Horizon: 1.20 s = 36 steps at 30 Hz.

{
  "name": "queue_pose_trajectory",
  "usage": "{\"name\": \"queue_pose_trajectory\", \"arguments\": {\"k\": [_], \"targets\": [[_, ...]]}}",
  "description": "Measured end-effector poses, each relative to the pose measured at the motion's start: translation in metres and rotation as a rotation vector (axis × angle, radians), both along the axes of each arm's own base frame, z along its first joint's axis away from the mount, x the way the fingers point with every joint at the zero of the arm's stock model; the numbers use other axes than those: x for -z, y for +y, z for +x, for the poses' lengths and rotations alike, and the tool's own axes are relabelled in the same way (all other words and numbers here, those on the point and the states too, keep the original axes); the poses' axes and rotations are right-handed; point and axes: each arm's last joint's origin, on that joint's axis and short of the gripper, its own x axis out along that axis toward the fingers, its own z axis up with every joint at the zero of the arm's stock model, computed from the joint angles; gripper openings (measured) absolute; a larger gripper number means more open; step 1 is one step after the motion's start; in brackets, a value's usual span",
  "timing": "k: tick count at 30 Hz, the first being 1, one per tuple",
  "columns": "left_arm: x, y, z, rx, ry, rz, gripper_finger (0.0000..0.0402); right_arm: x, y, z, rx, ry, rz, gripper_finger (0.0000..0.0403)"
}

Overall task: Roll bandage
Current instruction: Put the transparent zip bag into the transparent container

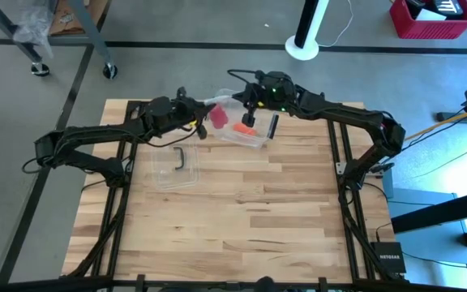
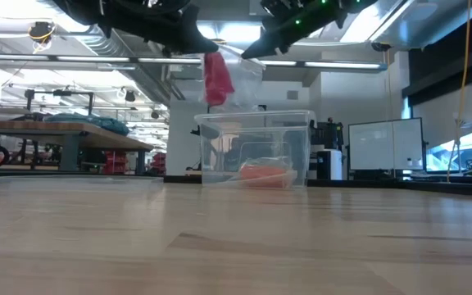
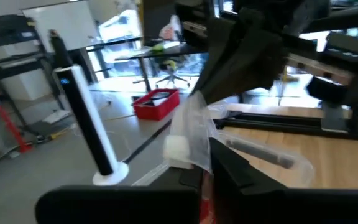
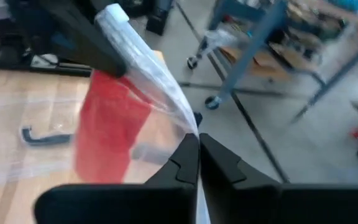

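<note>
The left claw (image 1: pixel 203 123) is shut tight on one edge of a clear plastic bag (image 4: pixel 148 68). The right claw (image 4: pixel 197 144) is shut on the other edge of the same bag. Both claws hold the bag up in the air, stretched between them. The red bandage (image 4: pixel 107 127) hangs inside the bag, just below the left claw and a little to the side of the right claw. It is off the tabletop (image 1: pixel 242 219).

Under the claws sits a clear box (image 2: pixel 256 152) with an orange lump (image 2: pixel 265 174) in it. A clear lid with a dark handle (image 1: pixel 180 156) lies flat near the left claw.

The bandage looks soft, light and floppy. It will bend and droop when it is picked up, and it will not break. The bag looks thin and slippery, so it may slide out of a claw. A good place to grab the bandage is probably at one end, so that it can be pulled out and rolled from there.
</note>
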Motion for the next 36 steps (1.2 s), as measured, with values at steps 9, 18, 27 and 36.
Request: {"name": "queue_pose_trajectory", "arguments": {"k": [9,18,27,36], "targets": [[-0.008,0.001,0.001,-0.168,-0.086,0.042,0.0002,-0.037,0.007,-0.048,0.464,0.032,-0.093,0.0106],[0.010,0.005,0.019,-0.138,-0.075,0.023,0.0003,-0.044,0.014,-0.059,0.304,0.029,-0.030,0.0146],[0.021,0.003,0.021,-0.128,0.028,-0.006,0.0020,-0.024,0.006,-0.059,0.323,0.165,0.040,0.0147],[0.037,0.012,0.015,-0.044,0.137,-0.141,0.0118,0.029,-0.051,-0.027,0.287,0.209,0.132,0.0147]]}}
